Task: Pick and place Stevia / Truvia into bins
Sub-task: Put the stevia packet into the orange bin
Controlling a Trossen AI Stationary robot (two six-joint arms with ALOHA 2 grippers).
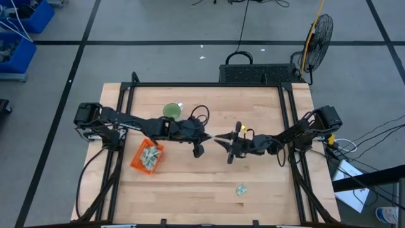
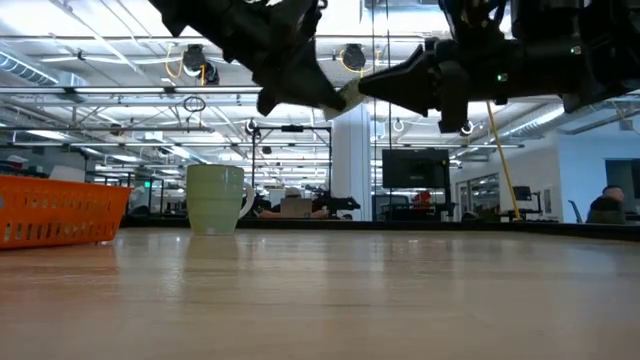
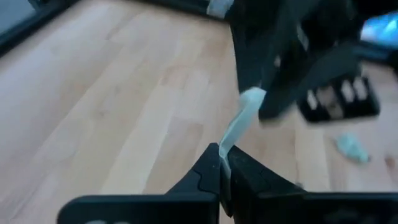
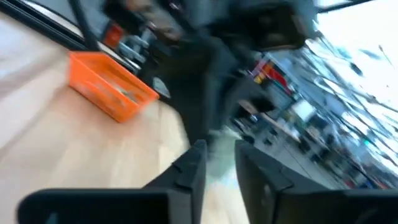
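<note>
A Stevia packet [image 3: 244,118] hangs in the air between the two grippers, above the middle of the table, at what looks like a handover from one arm to the other. Nearest to it is the left gripper [image 3: 222,163]: its two fingers are pressed together on one end of the packet, and the packet's long axis runs straight out from those fingertips toward the other arm. At the packet's far end is the right gripper [image 1: 223,139], tip to tip with the left one. In its own wrist view its fingers stand apart with a gap between them, and whether they touch the packet at all cannot be told.

So the packet now seems to belong to the left arm, and that is the arm nearer the goal. Behind the left gripper, back along its own arm and a little to the side, the orange bin [image 1: 147,156] sits on the table with several packets already lying in it. The carry would run from the left fingertips back toward that bin.

Farther off, on the right gripper's side and well apart from both, one loose packet [image 1: 241,189] lies flat on the wood.
</note>
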